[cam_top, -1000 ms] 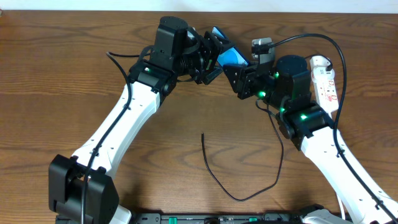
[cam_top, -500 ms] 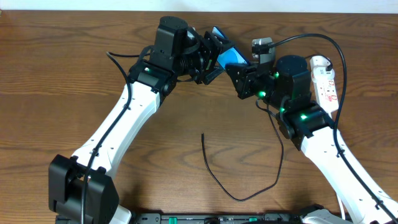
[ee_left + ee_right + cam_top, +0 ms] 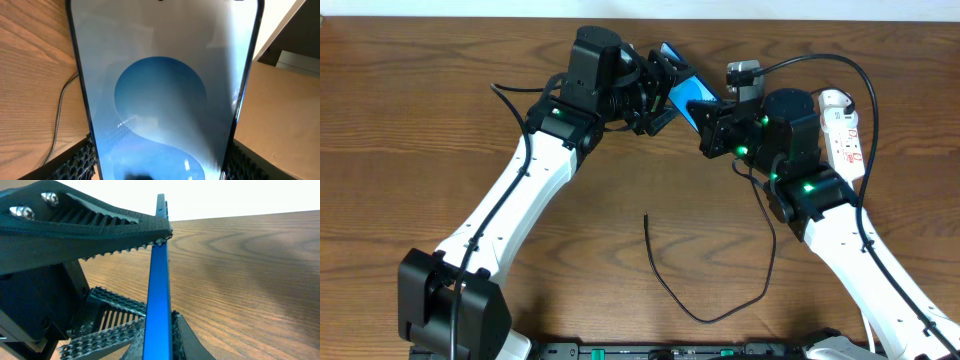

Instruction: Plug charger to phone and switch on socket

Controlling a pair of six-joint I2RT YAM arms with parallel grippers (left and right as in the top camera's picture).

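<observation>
Since a second ago the right gripper (image 3: pixel 712 118) has stayed almost in place, closing on the phone (image 3: pixel 682 88), which hangs above the surface (image 3: pixel 420 120) at far centre. This looks like a handover or a regrip to expose the port, not yet plugging in. The left gripper (image 3: pixel 665 92) has not shifted; its fingers (image 3: pixel 82 160) pinch the phone by both long sides, screen toward its camera. From the right wrist, one toothed finger (image 3: pixel 100 235) touches the phone's upper edge. I cannot tell whether that pair is gripping. Both arms reach far and inward, wrists facing. The charger (image 3: pixel 665 285) lies loose near centre, and the socket (image 3: pixel 844 130) sits far right.
</observation>
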